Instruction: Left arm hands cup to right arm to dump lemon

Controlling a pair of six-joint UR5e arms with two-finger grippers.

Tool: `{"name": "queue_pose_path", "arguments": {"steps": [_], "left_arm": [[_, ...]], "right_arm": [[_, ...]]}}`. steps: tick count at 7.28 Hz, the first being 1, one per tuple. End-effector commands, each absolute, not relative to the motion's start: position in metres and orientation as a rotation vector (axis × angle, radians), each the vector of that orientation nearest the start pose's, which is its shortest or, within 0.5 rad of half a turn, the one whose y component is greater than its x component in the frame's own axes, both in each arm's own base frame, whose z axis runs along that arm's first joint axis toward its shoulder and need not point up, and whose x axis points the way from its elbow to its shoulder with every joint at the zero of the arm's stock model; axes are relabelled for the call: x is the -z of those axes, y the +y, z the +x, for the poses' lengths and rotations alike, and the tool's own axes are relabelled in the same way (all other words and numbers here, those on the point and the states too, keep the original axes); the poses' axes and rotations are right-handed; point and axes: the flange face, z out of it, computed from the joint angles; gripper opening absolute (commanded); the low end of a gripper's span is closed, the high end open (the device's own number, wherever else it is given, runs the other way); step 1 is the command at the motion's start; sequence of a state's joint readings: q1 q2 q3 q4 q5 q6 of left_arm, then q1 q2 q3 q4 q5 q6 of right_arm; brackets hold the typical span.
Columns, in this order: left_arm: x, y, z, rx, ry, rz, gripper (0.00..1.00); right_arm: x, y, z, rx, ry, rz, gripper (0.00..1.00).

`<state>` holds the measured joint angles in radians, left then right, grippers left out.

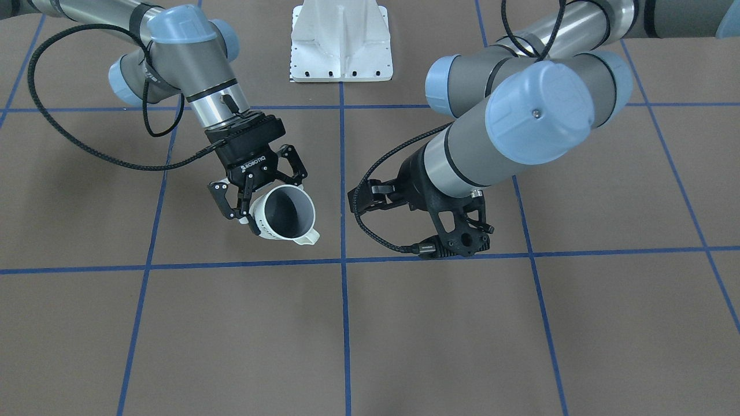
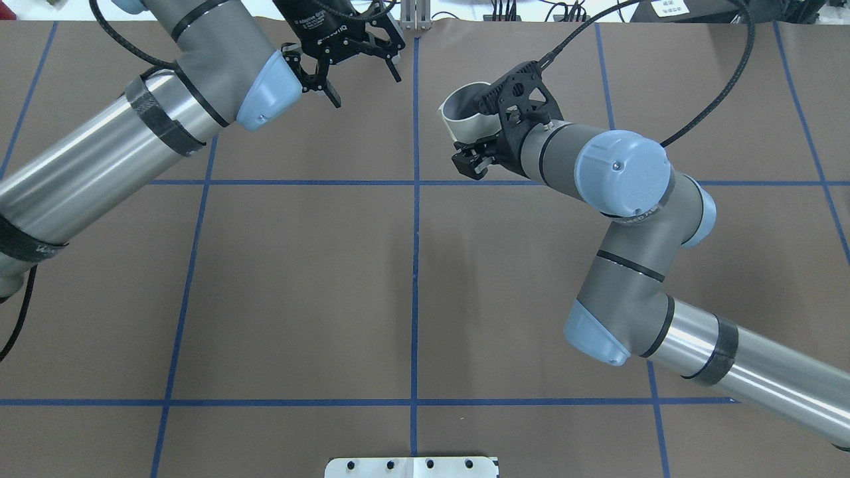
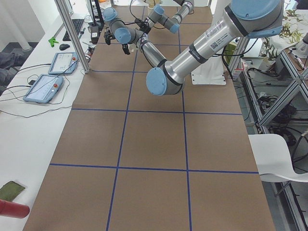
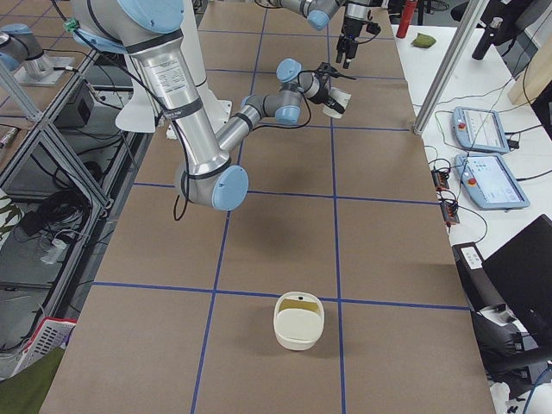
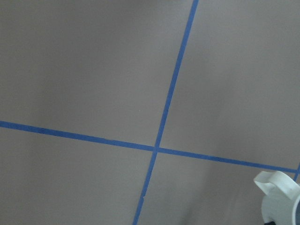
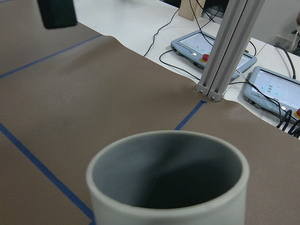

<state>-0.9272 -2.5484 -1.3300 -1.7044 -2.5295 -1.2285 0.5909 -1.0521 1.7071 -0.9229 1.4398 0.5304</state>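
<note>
My right gripper [image 1: 269,199], marked "ROBOTIQ", is shut on the off-white cup [image 1: 284,214] and holds it above the table, tilted, with the mouth facing away from the robot base. The handle points down towards the table. The cup's inside is dark grey and shows no lemon, also in the right wrist view [image 6: 168,187]. The lemon is out of view. My left gripper [image 2: 362,79] is open and empty, a short way from the cup across the blue centre line. The left wrist view shows only the cup's handle [image 5: 279,197] and part of its body at its lower right corner.
A cream container [image 4: 300,323] with something yellowish inside stands on the brown table at the robot's right end. The white robot base [image 1: 341,40] is at the back centre. An aluminium post [image 6: 225,51] and tablets [image 6: 211,49] stand past the table's far edge.
</note>
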Motion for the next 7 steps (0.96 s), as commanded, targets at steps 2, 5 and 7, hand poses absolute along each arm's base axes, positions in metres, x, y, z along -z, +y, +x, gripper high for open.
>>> {"name": "queue_pose_path", "arguments": {"steps": [2,5,7], "left_arm": [[-0.088,-0.605,0.441,0.088,1.219,-0.271,1.00],[-0.089,-0.606,0.447,0.088,1.212,-0.272,0.88],[-0.080,-0.622,0.468,0.079,1.215,-0.272,0.87]], "right_arm": [[-0.219,-0.464,-0.470,0.290,-0.796,1.052,0.00],[-0.218,-0.464,-0.470,0.292,-0.795,1.053,0.01],[-0.218,-0.463,-0.471,0.293,-0.795,1.051,0.01]]}}
